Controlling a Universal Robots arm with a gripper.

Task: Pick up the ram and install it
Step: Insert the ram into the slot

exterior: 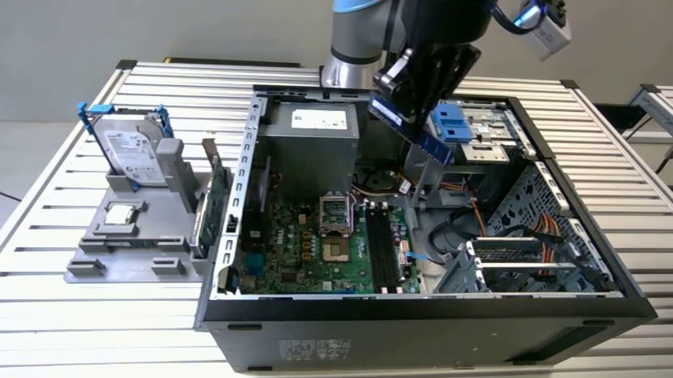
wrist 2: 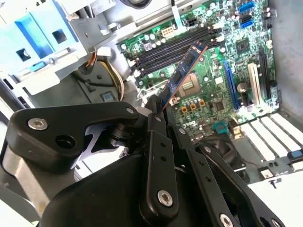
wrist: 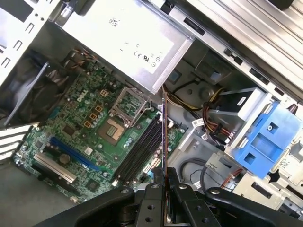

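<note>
The ram (exterior: 429, 144) is held clamped between the fingers of the gripper (exterior: 402, 106), above the open computer case (exterior: 421, 331). In the exterior view it is seen tilted, toward one o'clock from the motherboard (exterior: 315, 244); the memory slots (exterior: 381, 252) are found toward six o'clock from the ram

Open black metal tower case (exterior: 421, 315): one. Green motherboard (exterior: 305, 260): one, carrying four long black memory slots (wrist: 142, 151), one square metal processor socket (wrist: 113, 130), one blue expansion slot (wrist: 75, 153) and one white expansion slot (wrist: 54, 169). Silver boxy power supply (exterior: 310, 138): one. Blue plastic drive caddy (wrist: 267, 137): one. Long narrow dark ram (wrist 2: 182, 71): one. Silver hard drive with blue clips (exterior: 137, 153): one. Broad green expansion card (exterior: 216, 209): one. Grey plastic holder (exterior: 126, 244): one. Black gripper (wrist: 164, 182): one. White slatted table (exterior: 63, 315): one.
</note>
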